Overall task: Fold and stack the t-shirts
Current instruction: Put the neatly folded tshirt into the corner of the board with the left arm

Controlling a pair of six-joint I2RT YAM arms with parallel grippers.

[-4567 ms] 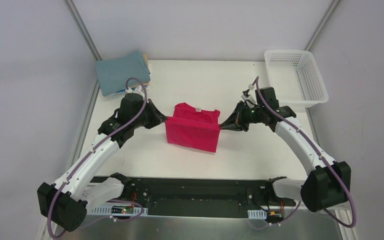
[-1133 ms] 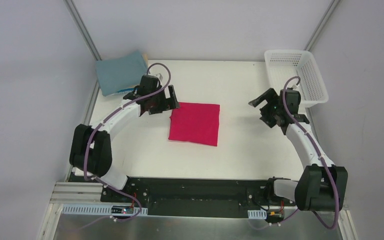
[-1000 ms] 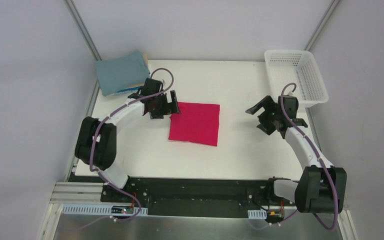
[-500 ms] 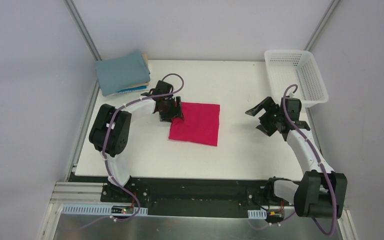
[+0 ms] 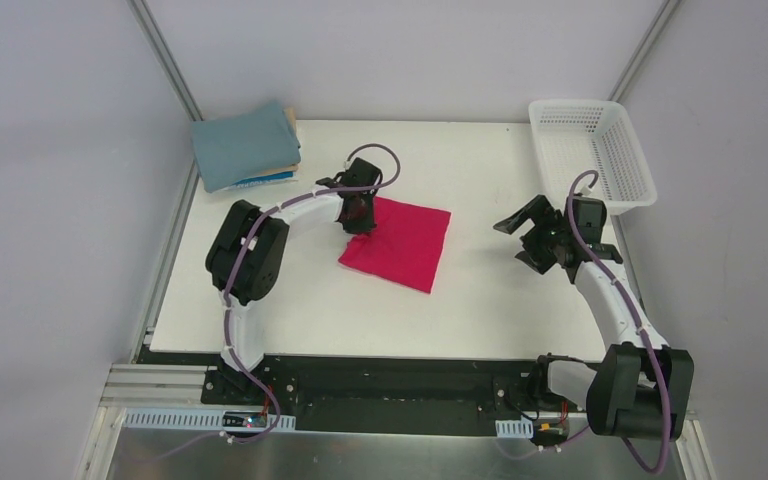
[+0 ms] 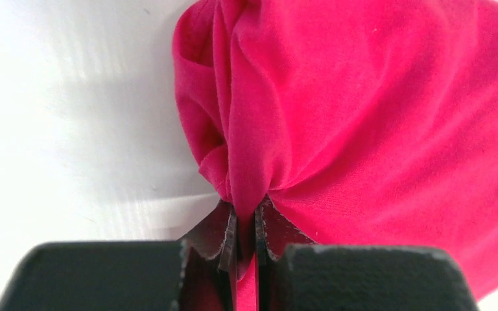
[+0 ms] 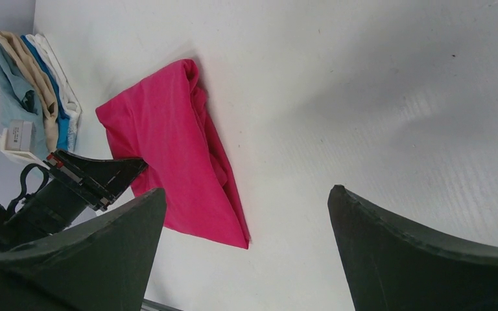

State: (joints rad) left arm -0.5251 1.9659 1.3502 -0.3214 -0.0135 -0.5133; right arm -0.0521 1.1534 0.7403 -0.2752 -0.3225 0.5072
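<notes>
A folded crimson-pink t-shirt (image 5: 400, 245) lies flat at the middle of the bench (image 5: 480, 300), its square turned slightly askew. The middle of its left edge is gathered into a bunch by the left tool (image 5: 360, 215). The left wrist view shows the tool's two fingers clamped tight on that edge, with the cloth puckering out from between them. The hold on the middle of the left edge, rather than on a corner, suggests the folding is finished and the shirt is about to be lifted or dragged away. The likely destination is the stack of folded t-shirts (image 5: 245, 148) in the far-left corner of the bench. That stack has a dusty teal-grey shirt on top, with tan and blue edges showing beneath it. The right tool (image 5: 522, 240) hangs over bare bench to the right of the pink shirt and well apart from it. Its fingers are spread wide and hold nothing, apparently leaving the carry to its partner. A white mesh basket (image 5: 580, 103) stands at the far-right corner of the bench, with no cloth visible in it.
</notes>
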